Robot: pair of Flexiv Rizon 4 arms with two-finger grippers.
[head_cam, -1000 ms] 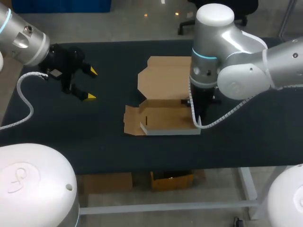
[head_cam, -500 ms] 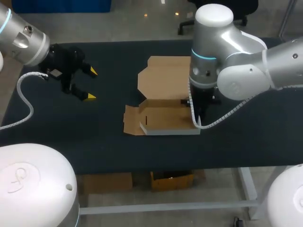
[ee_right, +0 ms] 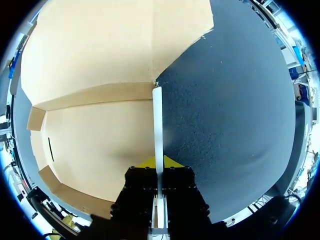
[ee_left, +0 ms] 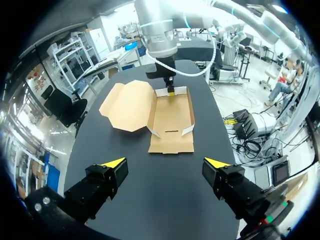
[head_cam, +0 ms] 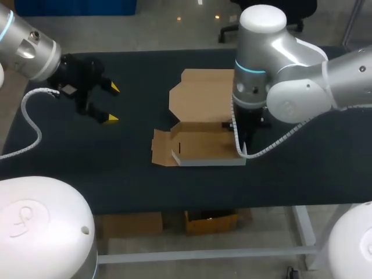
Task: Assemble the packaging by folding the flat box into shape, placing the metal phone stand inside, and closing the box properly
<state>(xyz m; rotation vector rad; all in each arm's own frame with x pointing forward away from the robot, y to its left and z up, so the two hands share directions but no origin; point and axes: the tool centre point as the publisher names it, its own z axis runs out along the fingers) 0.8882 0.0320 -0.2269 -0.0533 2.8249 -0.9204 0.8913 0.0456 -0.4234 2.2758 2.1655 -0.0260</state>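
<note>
A brown cardboard box (head_cam: 200, 145) lies partly folded in the middle of the black table, its lid (head_cam: 200, 96) flat behind the tray. My right gripper (ee_right: 159, 162) is shut on the tray's upright white-edged right side wall (ee_right: 157, 120), one yellow tip on each face. In the head view my right arm (head_cam: 256, 87) hides those fingers. My left gripper (head_cam: 112, 103) hangs open and empty over the table's far left, well away from the box (ee_left: 170, 120); its wrist view also takes in the right gripper (ee_left: 170, 91) at the box's far wall. No phone stand shows.
The black table (head_cam: 133, 168) is bare between my left gripper (ee_left: 165, 162) and the box, and to the right of the box (ee_right: 225, 110). A white cable loops from my right arm down beside the box's right front corner (head_cam: 247, 152).
</note>
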